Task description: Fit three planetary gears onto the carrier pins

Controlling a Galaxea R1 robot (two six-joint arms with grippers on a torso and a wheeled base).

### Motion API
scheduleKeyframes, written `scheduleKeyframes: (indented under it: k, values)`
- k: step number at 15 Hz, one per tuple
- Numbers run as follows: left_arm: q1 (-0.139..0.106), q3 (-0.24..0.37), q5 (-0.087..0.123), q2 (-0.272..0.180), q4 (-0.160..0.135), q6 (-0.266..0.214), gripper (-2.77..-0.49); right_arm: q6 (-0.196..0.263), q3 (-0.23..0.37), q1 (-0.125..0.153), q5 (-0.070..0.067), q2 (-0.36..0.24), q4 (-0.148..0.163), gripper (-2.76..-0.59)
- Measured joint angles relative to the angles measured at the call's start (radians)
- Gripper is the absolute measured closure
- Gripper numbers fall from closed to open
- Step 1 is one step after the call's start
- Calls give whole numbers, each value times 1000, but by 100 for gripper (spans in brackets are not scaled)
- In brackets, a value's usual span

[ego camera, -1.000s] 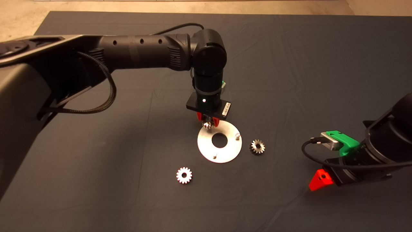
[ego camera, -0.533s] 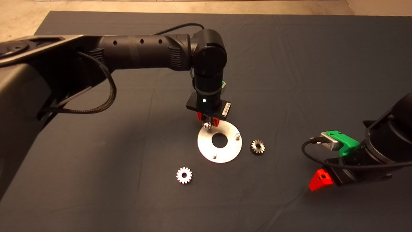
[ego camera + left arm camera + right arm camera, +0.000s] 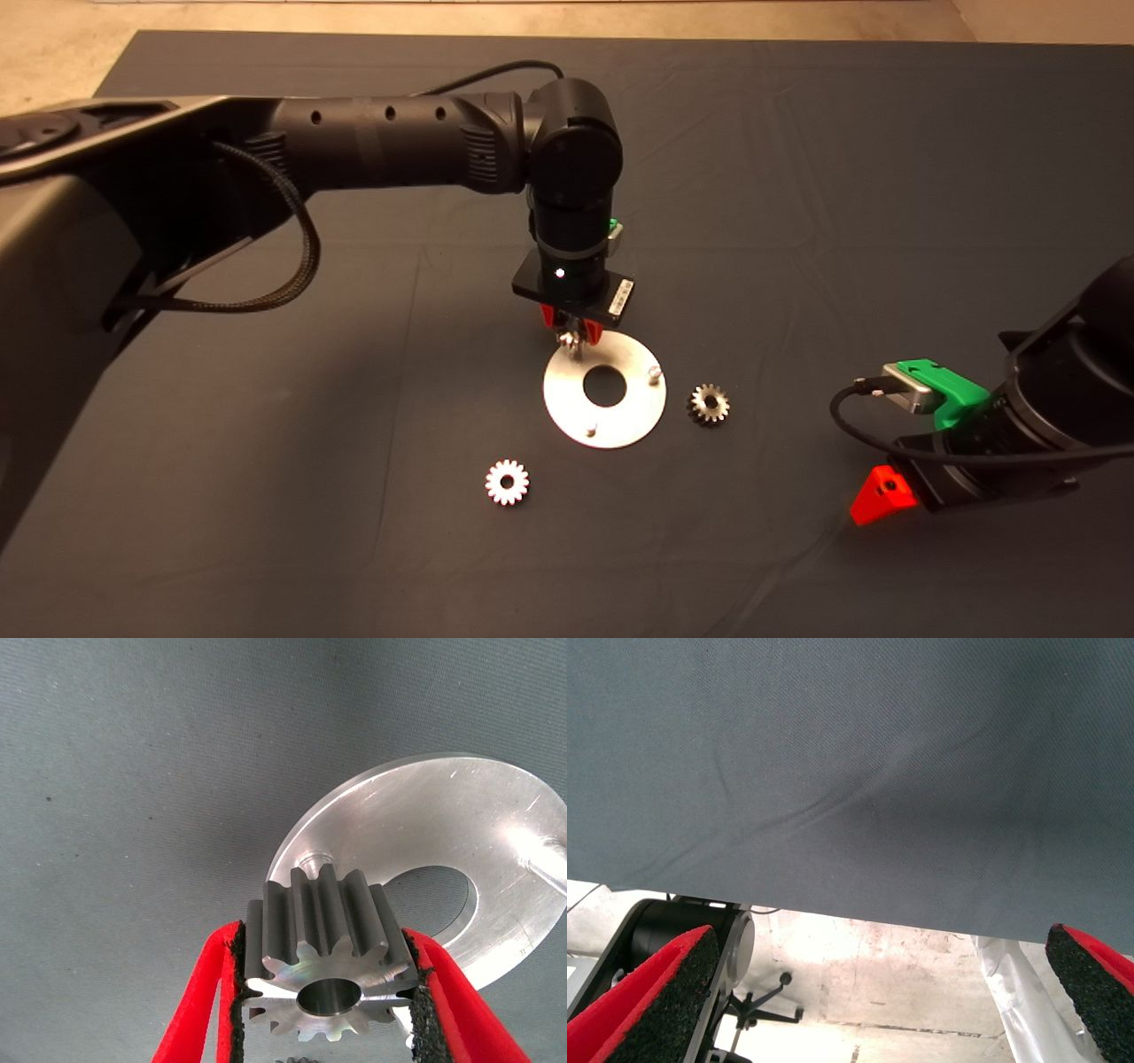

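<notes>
Three gears: one pinched in my left tool, held tilted above the disc; none seated yet.
Change: over the last second I see the left tool has kept its height over the rear pin, so the gear in hand hangs just above it, not on it.
Meaning: I judge the bore still needs lining up over that pin before lowering.
Loose gears: one on the tabletop in front of the disc, one just to its right.
Bare pins: right, front.
Right tool: spread wide, parked at the lower right edge.
</notes>
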Motion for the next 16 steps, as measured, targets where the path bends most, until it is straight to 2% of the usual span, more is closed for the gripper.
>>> scheduleKeyframes:
  k: [9, 12, 16]
  values:
    - [3, -19, 1, 0, 1, 0, -90, 0, 0, 0, 0, 0, 0, -276]
    - [16, -19, 2, 0, 1, 0, -90, 0, 0, 0, 0, 0, 0, -276]
    - [16, -19, 6, 0, 1, 1, -90, 0, 0, 0, 0, 0, 0, -276]
